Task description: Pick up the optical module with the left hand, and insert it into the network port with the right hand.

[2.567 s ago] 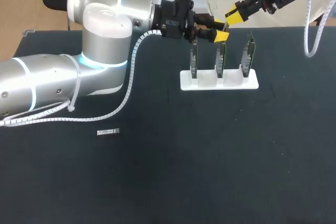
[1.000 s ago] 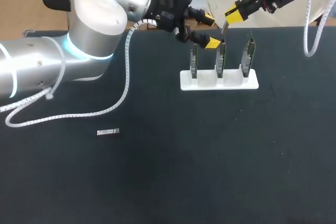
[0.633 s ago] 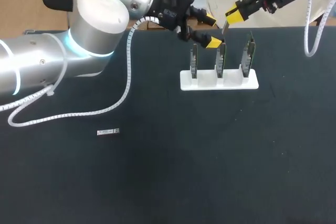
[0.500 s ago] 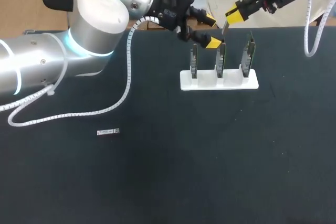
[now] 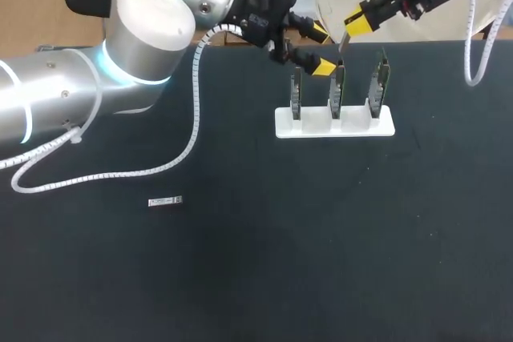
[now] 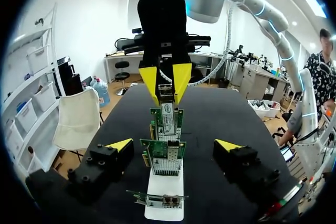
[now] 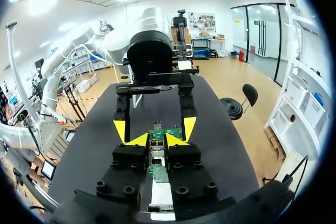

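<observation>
My right gripper [image 5: 349, 26] hangs over the back of the table, shut on a small grey optical module [image 5: 342, 41] just above the middle one of three upright network cards [image 5: 337, 86]. In the left wrist view the right gripper [image 6: 167, 80] and the module [image 6: 166, 94] are ahead, over the row of cards [image 6: 163, 157]. My left gripper [image 5: 322, 49] is open and holds nothing, close beside the module at the cards' left end. In the right wrist view the module [image 7: 156, 155] sits between my own yellow tips [image 7: 157, 140], and the left gripper [image 7: 154, 128] stands wide open beyond.
The cards stand in a white holder [image 5: 334, 124] at the back middle of the dark table. A second small module [image 5: 165, 201] lies flat on the table at the left, under the left arm's white cable [image 5: 192, 134].
Since the oldest frame my left arm has raised its elbow and its open gripper has tilted and drawn slightly left. Over the last second almost nothing moved. The right arm stayed still.
</observation>
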